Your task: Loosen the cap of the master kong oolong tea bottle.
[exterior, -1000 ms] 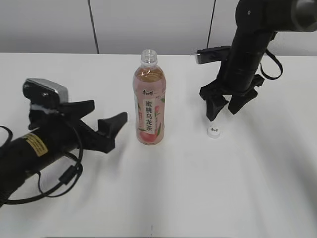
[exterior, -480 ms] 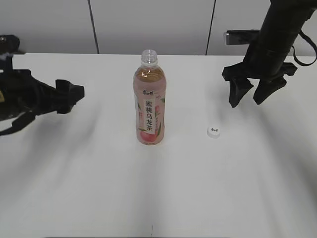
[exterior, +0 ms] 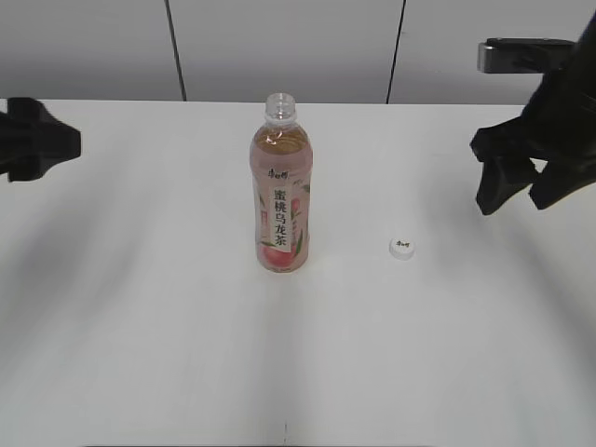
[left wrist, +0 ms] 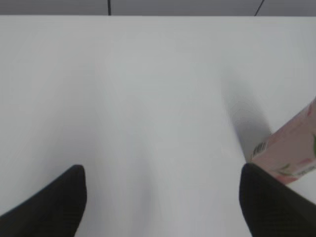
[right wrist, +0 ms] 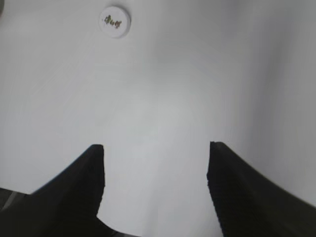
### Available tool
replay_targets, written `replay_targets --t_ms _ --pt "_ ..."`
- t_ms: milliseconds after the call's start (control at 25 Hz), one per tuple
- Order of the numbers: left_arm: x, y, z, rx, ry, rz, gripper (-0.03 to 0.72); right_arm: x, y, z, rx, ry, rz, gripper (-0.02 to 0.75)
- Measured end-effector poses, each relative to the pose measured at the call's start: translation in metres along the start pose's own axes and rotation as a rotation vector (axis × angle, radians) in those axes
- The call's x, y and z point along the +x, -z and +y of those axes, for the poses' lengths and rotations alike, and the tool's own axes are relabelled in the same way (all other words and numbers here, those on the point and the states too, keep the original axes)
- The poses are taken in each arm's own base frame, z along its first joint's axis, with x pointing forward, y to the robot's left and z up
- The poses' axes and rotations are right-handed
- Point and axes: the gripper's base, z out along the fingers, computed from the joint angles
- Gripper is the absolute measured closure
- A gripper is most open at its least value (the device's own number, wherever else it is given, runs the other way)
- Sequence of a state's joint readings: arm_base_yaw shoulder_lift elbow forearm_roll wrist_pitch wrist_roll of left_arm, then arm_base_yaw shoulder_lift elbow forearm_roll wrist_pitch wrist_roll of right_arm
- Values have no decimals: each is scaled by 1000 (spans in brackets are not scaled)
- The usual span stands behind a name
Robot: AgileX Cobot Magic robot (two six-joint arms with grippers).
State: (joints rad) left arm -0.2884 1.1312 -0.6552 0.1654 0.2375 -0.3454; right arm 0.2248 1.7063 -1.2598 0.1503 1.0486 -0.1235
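One master kong oolong tea bottle [exterior: 281,196] stands upright mid-table with its neck uncovered, and one cap [exterior: 401,248] lies flat on the white table [exterior: 298,372] to its right, apart from it. The right gripper [exterior: 515,199] hangs beyond the cap near the table's right edge, jaws spread wide and empty. The left gripper [left wrist: 160,185], also wide open and holding nothing, sits at the far left edge, well apart from the bottle. Bare tabletop surrounds both items.

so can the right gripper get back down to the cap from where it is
Probably yes. The right gripper is open and empty, and the cap lies alone on the bare table, apart from the bottle, with nothing between them.
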Motion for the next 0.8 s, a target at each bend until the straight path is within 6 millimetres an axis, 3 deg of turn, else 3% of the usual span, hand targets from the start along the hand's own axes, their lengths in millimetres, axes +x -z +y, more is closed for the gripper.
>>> replay_targets --t_ms 360,680,800 --pt "15 91 7 -16 45 29 121 98 57 12 9 9 -151 244" --pt "42 136 14 -33 -27 114 129 173 106 19 36 -23 -242 244" --pt "52 154 17 -32 -51 108 131 202 125 23 42 -28 -356 244"
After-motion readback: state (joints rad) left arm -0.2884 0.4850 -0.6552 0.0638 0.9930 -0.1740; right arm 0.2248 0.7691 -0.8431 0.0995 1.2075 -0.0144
